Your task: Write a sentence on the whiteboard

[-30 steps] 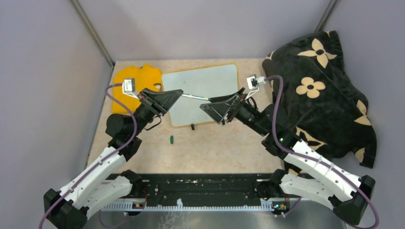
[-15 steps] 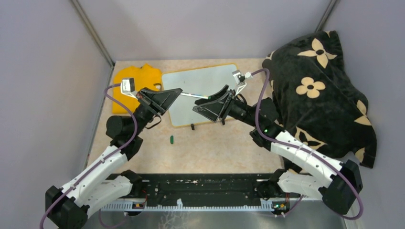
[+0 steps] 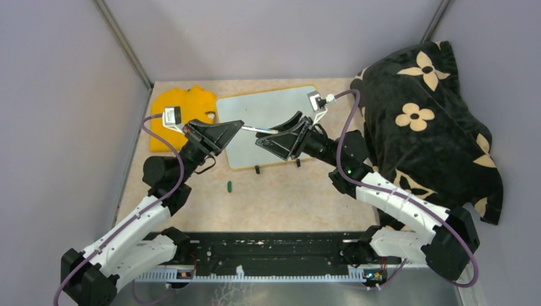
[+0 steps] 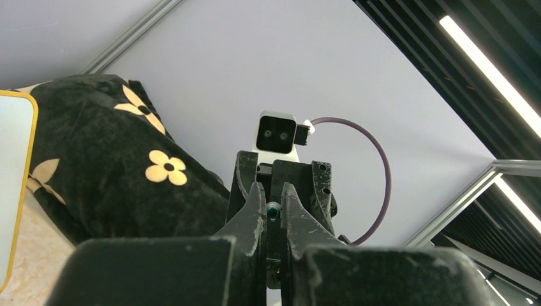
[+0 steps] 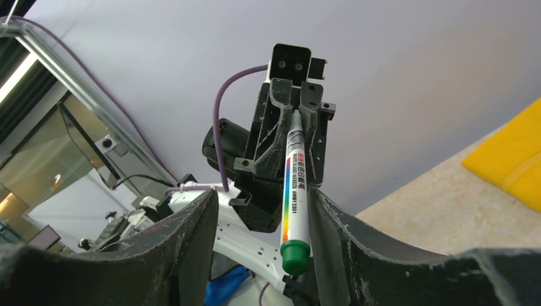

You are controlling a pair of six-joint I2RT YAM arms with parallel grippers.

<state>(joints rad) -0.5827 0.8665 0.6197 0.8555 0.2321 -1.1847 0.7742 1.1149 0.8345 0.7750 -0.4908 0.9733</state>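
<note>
The whiteboard [image 3: 281,107] lies flat at the back of the table, and its edge shows in the left wrist view [image 4: 9,159]. No sentence shows on its visible surface. My left gripper [image 3: 240,126] [image 4: 273,199] hovers over the board's left part, shut on a white marker [image 3: 260,131] [image 5: 295,185] held level. The marker's green rear end [image 5: 295,255] sits between the fingers of my right gripper [image 3: 268,136] [image 5: 263,217]. It lies against the right finger, with a clear gap to the left one, so those jaws stand partly open.
A folded yellow cloth [image 3: 178,107] lies left of the board. A small green cap [image 3: 229,186] rests on the table in front of the board. A black blanket with cream flowers [image 3: 427,121] fills the right side. Grey walls enclose the table.
My right gripper has moved left over the marker's rear end, and its jaws have narrowed around it. The left arm and the marker have stayed put.
</note>
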